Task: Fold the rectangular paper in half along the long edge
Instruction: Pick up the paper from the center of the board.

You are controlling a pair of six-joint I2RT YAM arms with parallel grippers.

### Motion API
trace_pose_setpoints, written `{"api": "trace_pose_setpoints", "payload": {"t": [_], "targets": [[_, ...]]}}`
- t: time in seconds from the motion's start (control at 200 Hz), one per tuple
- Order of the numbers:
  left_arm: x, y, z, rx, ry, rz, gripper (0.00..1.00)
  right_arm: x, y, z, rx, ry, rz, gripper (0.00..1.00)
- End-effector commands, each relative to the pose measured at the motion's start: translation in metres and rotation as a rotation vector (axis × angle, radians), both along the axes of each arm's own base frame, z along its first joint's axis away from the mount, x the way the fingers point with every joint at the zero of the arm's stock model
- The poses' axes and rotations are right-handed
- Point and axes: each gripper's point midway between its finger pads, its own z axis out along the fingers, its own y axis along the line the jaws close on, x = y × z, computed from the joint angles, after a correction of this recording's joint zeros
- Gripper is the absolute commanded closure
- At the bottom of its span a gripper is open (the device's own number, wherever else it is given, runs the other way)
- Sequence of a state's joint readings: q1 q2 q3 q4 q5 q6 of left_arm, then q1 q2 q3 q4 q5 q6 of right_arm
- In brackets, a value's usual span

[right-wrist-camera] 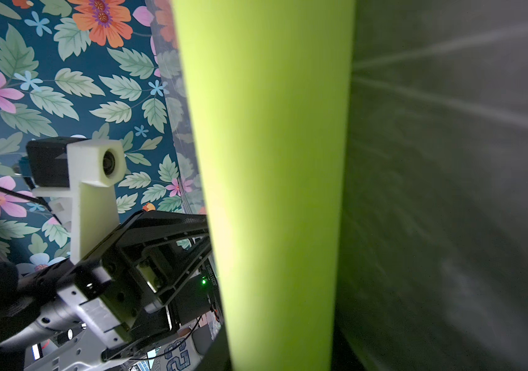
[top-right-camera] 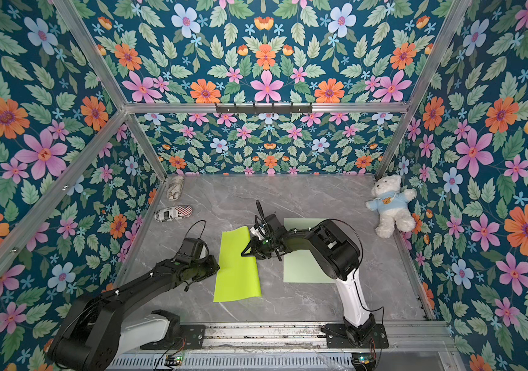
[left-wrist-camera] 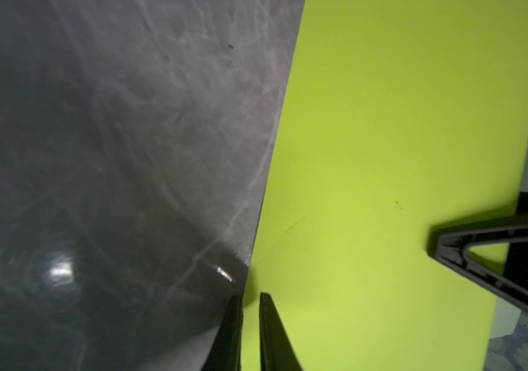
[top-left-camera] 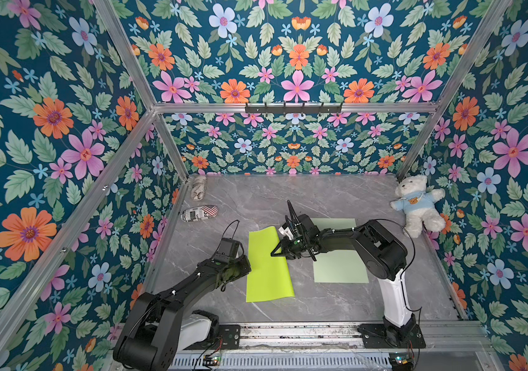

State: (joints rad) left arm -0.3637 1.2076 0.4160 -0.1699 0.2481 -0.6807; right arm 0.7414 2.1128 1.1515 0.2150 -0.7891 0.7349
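left gripper (left-wrist-camera: 251,297) narrow, apparently pinched on the yellow paper's (top-left-camera: 267,273) left edge; right gripper (top-left-camera: 276,252) opposite, opening unclear

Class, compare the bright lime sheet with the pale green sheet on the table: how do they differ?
The lime sheet is vivid yellow-green; the pale green sheet is washed-out. The lime sheet's far corner curls up; the pale green sheet lies flat. Both are rectangular papers on the marble table.

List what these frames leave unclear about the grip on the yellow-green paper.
Left wrist view: frame edge cuts off left fingers; grip on yellow-green paper unclear.
Right wrist view: raised paper hides right fingers.
Both top views: right arm covers part of pale green sheet.
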Motion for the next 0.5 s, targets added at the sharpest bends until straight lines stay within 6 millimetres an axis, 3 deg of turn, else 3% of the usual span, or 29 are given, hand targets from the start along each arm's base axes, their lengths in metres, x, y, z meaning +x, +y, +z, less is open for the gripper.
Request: {"api": "trace_pose_setpoints", "payload": {"t": [0.0,0.26,0.495], "targets": [[-0.011,0.004,-0.013,0.040,0.045,-0.013,0.87,0.001,-0.004,-0.009,-0.034,0.001,-0.017,0.64],[-0.017,-0.003,-0.028,0.032,0.074,-0.026,0.97,0.003,-0.003,-0.011,-0.051,-0.007,-0.022,0.41],[-0.018,-0.012,-0.033,0.004,0.080,-0.028,0.98,0.006,0.002,-0.015,-0.064,-0.011,-0.024,0.34]]}}
